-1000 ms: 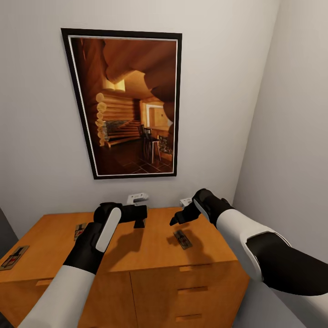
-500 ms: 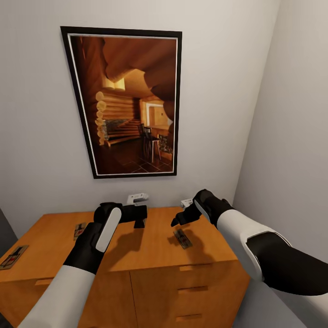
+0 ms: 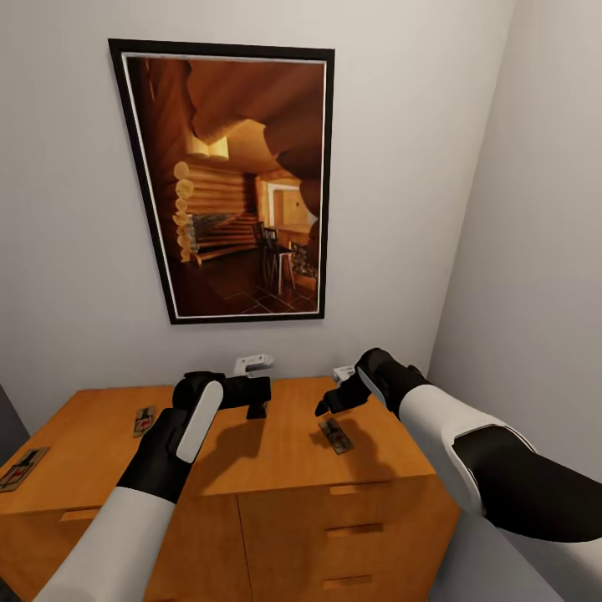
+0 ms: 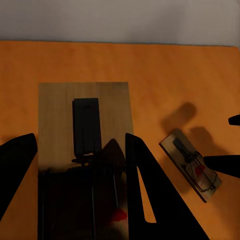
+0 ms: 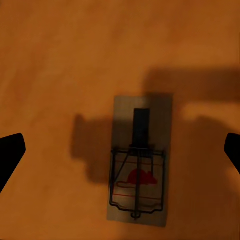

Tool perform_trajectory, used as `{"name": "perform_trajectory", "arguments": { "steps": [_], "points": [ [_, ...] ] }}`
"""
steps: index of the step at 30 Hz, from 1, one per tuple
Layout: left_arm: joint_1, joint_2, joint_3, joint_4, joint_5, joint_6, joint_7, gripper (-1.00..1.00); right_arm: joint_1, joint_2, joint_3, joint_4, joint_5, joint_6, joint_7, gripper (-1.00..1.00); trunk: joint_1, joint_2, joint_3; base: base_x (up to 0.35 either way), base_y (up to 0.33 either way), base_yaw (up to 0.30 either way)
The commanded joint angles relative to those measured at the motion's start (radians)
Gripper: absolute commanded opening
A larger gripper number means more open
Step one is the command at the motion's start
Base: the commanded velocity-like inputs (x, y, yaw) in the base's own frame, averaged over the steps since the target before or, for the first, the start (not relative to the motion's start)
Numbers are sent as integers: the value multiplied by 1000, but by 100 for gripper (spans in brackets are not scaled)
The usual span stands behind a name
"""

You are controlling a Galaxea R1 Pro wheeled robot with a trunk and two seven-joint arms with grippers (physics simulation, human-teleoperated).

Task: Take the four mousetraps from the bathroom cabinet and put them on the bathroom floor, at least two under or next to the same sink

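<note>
The orange-brown cabinet [image 3: 251, 464] stands against the wall, with three mousetraps lying flat on its top. One mousetrap [image 3: 335, 436] lies right of the middle, and it shows again as the mousetrap [image 5: 139, 165] in the right wrist view. My right gripper [image 3: 323, 407] hovers just above it, open, its fingertips [image 5: 11, 150] wide apart. A second mousetrap [image 3: 144, 420] and a third mousetrap [image 3: 21, 468] lie at the left. My left gripper [image 3: 256, 405] hangs over the middle of the top, shut on a fourth mousetrap [image 4: 84, 125] held between its fingers [image 4: 142, 185].
A large framed picture [image 3: 238, 180] of a log interior hangs above the cabinet. Two small white parts of my grippers show against the wall behind the cabinet top. A side wall [image 3: 535, 251] closes in on the right. Drawer fronts [image 3: 351, 531] face me below.
The head view has shifted slightly. Both arms have stayed almost still, the left holding its mousetrap and the right above the trap on the cabinet.
</note>
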Motion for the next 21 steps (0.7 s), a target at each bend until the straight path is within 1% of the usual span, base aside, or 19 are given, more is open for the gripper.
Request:
{"name": "perform_trajectory", "arguments": {
  "steps": [1, 21],
  "points": [
    [-1, 0, -1, -1, 11, 3, 10, -100, -1, 0, 0, -1, 11, 2, 8, 100, 0, -1, -1, 0, 0, 0],
    [-1, -4, -1, -8, 19, 4, 10, -100, -1, -8, 0, 26, 12, -13, 2, 100, 0, -1, -1, 0, 0, 0]
  ]
}}
